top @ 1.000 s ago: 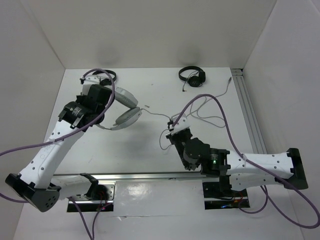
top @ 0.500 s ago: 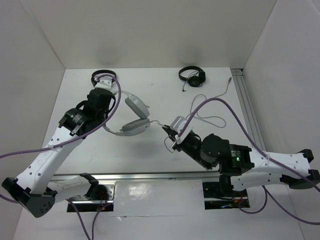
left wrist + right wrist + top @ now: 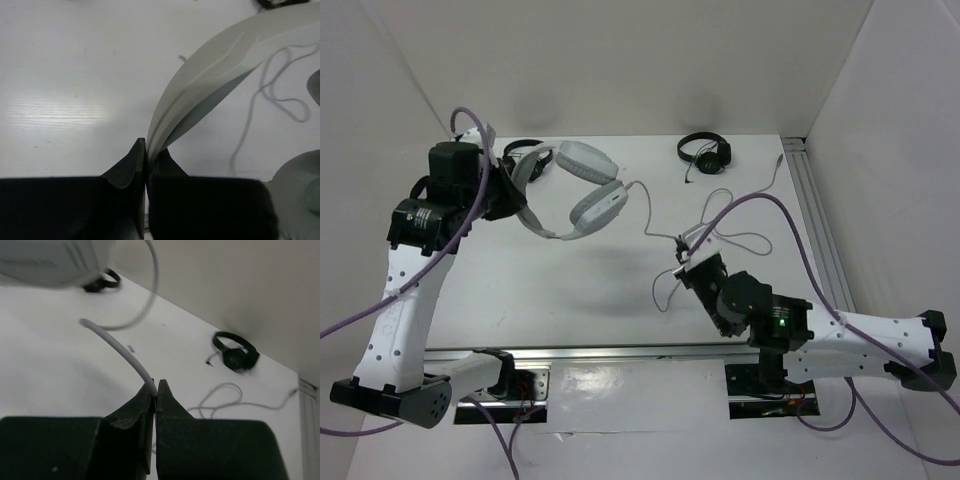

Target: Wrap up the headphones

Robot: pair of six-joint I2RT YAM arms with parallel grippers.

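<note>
The white and light-grey headphones (image 3: 600,205) hang in the air at the back left. My left gripper (image 3: 516,195) is shut on their headband (image 3: 200,85), which shows pinched between the jaws in the left wrist view (image 3: 146,150). The thin pale cable (image 3: 653,225) runs from an earcup to my right gripper (image 3: 682,250). That gripper is shut on the cable (image 3: 125,352), as the right wrist view (image 3: 156,390) shows. More cable lies in loops (image 3: 740,240) on the table behind the right gripper. A blurred earcup (image 3: 50,260) fills that view's top left.
Small black headphones (image 3: 705,150) lie at the back centre-right. A second black pair (image 3: 525,152) lies at the back left, behind the left gripper. A metal rail (image 3: 815,220) runs along the right side, another (image 3: 620,352) along the front. White walls enclose the table.
My left arm has lifted the headphones and swung them back. My right gripper, still holding the cable, has shifted slightly right and back.
</note>
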